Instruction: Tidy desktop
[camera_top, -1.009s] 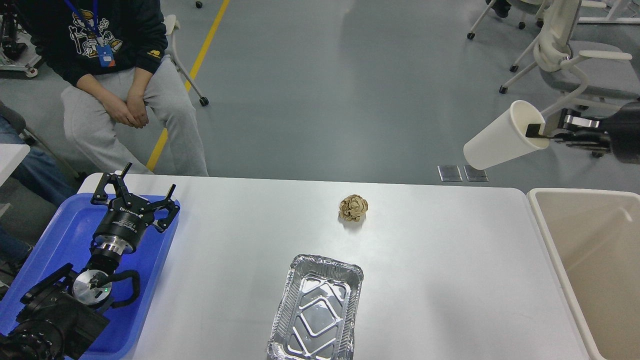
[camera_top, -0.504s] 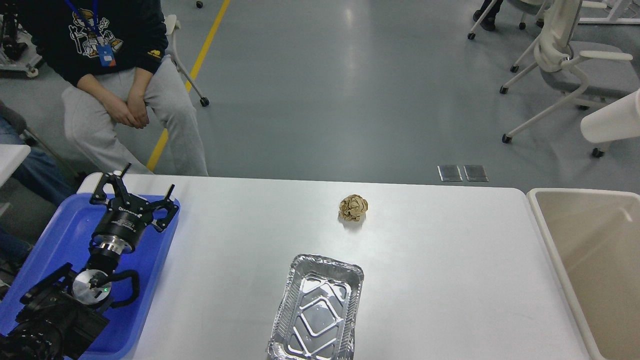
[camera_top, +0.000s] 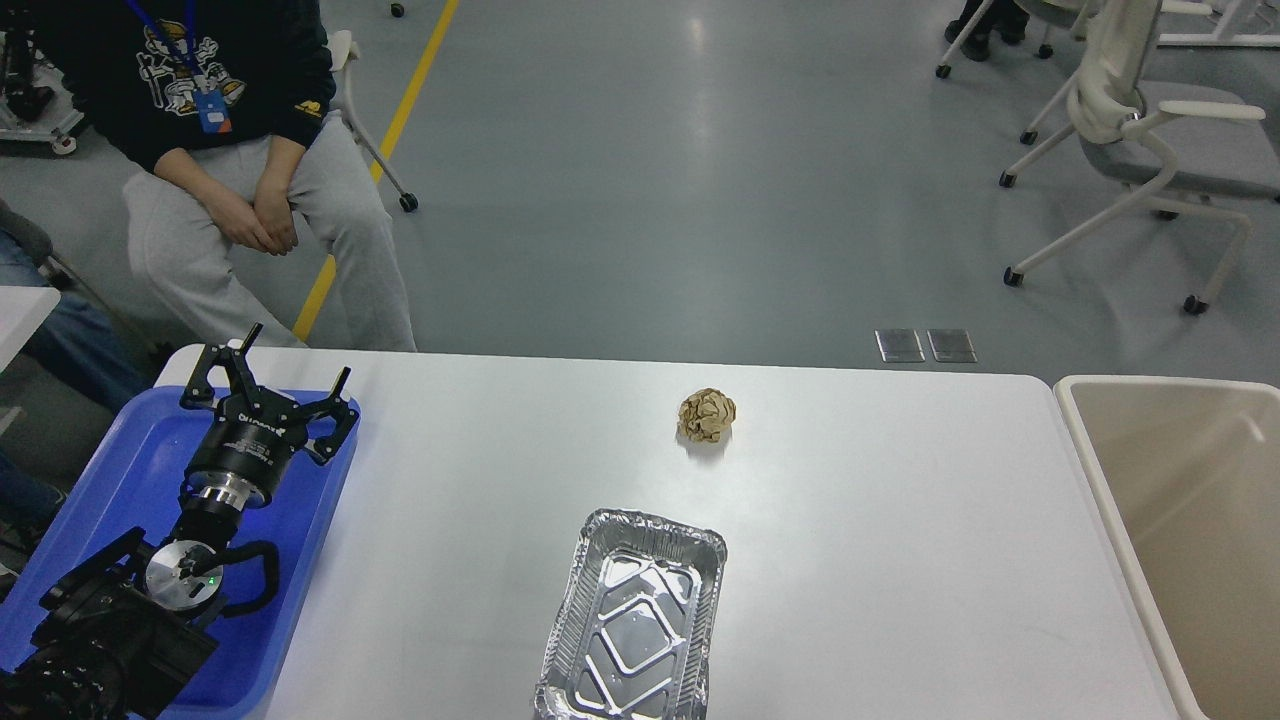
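above the blue tray (camera_top: 120, 470), left gripper (camera_top: 268, 378) hovers with fingers spread wide, holding nothing. on the desktop (camera_top: 880, 520): crumpled paper ball (camera_top: 706, 415), foil tray (camera_top: 632, 618). right gripper out of frame.

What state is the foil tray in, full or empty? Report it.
Empty. The foil tray sits upright on the desktop, and its embossed bottom is bare all over, with nothing lying in it.

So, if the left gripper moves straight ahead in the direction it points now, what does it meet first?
The left gripper, open, points away over the far rim of the blue plastic tray. Beyond lie the white tabletop's corner and the seated person's grey-trousered legs; depth is unclear.
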